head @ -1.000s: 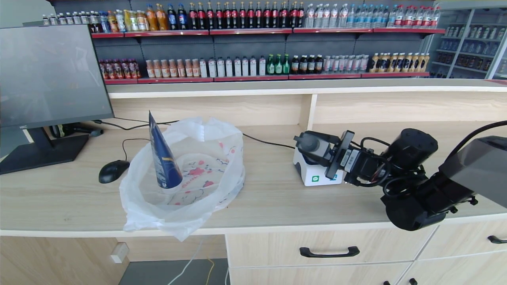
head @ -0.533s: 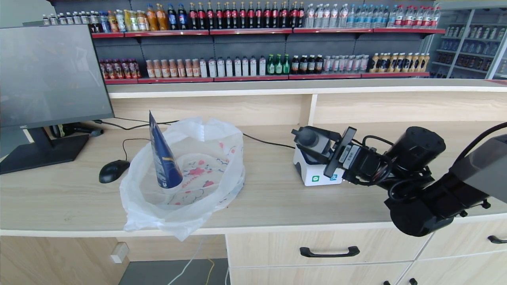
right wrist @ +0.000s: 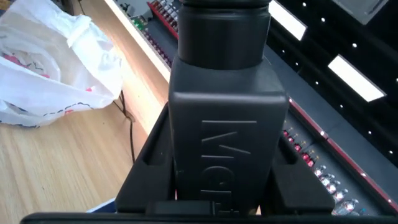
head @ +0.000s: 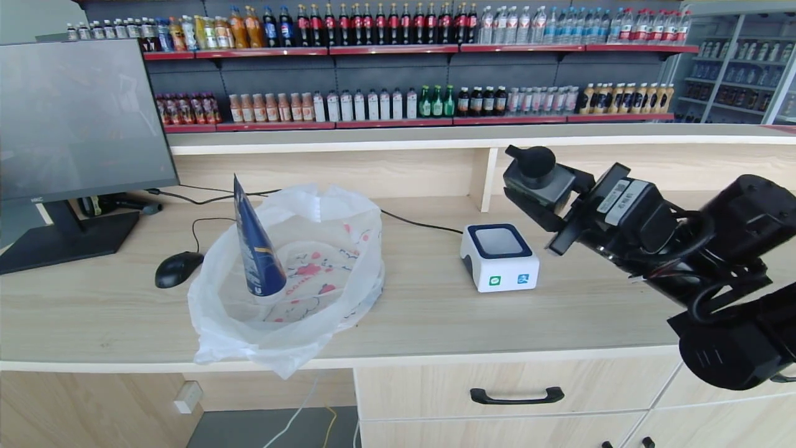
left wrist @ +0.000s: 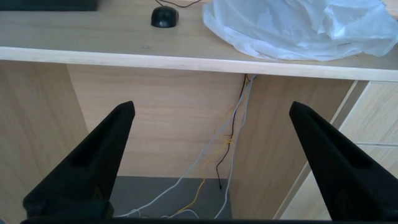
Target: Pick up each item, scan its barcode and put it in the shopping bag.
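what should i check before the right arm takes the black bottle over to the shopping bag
1. Right claw grip on the black bottle: shut on it, ok.
2. Bottle clear of the scanner: held off the counter, apart from it, ok.
3. Shopping bag mouth: open, ok.
4. Room in the bag: blue tube leans at its left side, space beside it, ok.
5. Barcode read: cannot tell.
6. Left claw out of the way: open, below the counter edge, ok.
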### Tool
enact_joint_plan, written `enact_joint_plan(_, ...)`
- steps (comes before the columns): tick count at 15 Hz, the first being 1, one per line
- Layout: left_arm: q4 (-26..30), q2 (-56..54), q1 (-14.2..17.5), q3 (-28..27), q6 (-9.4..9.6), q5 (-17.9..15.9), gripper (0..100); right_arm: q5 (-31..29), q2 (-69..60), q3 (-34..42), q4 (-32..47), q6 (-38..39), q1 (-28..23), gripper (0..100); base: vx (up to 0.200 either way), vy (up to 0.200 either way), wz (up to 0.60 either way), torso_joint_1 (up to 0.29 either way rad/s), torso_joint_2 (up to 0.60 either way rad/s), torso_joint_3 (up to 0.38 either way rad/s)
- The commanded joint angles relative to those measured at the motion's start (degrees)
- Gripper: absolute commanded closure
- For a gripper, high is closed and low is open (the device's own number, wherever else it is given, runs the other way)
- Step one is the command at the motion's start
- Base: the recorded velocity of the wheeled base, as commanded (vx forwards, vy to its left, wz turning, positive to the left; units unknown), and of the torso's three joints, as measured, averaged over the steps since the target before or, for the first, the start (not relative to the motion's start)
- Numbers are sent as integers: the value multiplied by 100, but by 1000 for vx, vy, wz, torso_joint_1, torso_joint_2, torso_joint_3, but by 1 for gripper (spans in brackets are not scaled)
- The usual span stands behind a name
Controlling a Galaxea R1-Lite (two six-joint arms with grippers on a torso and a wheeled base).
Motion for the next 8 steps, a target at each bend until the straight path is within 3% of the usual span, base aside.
enact_joint_plan(1, -5, -2, 0, 0, 2, 1, 0, -328, -727, 333, -8, 306, 31, 100, 0, 0, 0, 0, 0, 0)
enact_joint_plan(4, -5, -2, 0, 0, 2, 1, 0, -785, -1069, 623, -8, 886, 31, 100, 0, 0, 0, 0, 0, 0)
enact_joint_plan(8, 4, -2, 0, 0, 11, 1, 0, -2306, -1676, 1765, -8, 2758, 127, 100, 0, 0, 0, 0, 0, 0)
